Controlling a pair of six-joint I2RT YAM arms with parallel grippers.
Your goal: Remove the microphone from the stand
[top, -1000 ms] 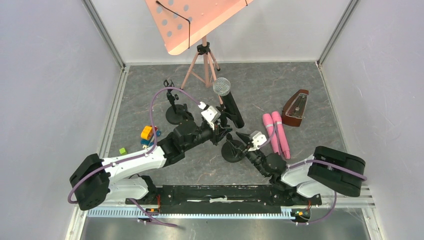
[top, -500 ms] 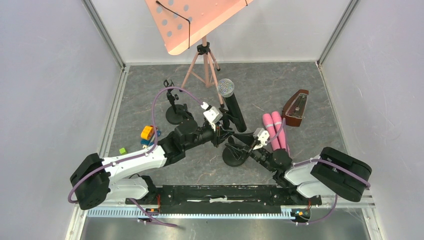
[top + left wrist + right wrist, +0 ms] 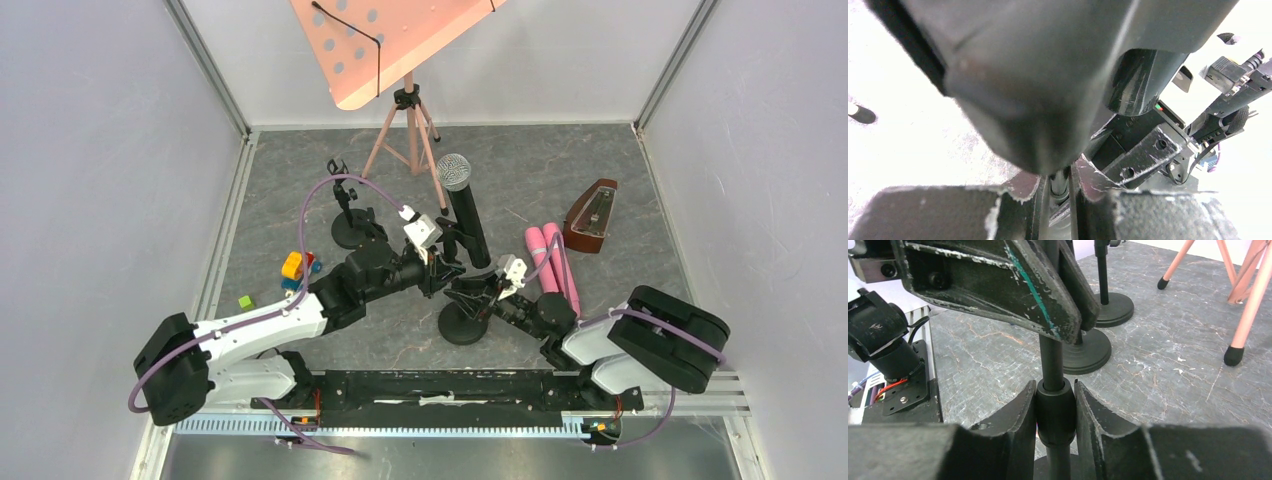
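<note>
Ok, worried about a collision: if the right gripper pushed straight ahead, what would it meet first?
The stand pole, clamped in the right gripper; beyond it, probably a round base.

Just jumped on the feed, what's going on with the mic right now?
Both arms are on the microphone stand in the middle of the table. The right gripper is clamped on the collar low on its pole, bracing it. The left gripper is higher up, and its fingers appear closed around the thin stem right under the microphone. The microphone is not out yet: it sits tilted at the top of the stand, with its grille pointing away from the arms.
</note>
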